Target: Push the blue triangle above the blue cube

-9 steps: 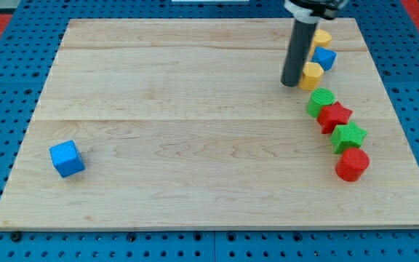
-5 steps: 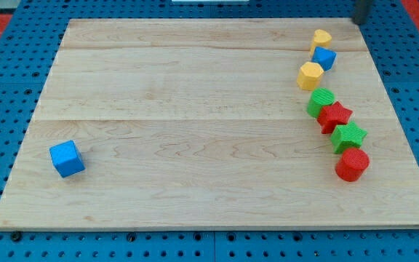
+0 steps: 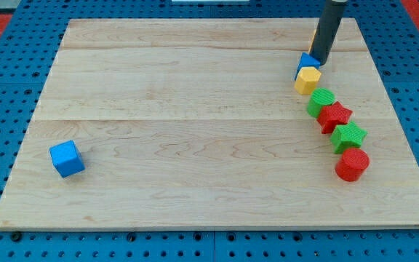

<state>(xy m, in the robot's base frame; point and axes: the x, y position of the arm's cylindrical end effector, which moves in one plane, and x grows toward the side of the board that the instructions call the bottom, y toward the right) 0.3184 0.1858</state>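
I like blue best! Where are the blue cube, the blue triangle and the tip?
blue cube [image 3: 67, 159], camera view, its top face.
blue triangle [image 3: 306, 62], camera view, its visible left part.
tip [image 3: 320, 62], camera view, its very end.

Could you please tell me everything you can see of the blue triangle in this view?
The blue triangle is a small, matte blue block that looks like plastic, lying on the wooden board near the view's upper right. Only its left part shows; my tip stands against its right side and the rod hides the rest. Its lower edge meets the yellow block just below it, at the head of a row of coloured blocks. The blue cube sits far off at the view's lower left.
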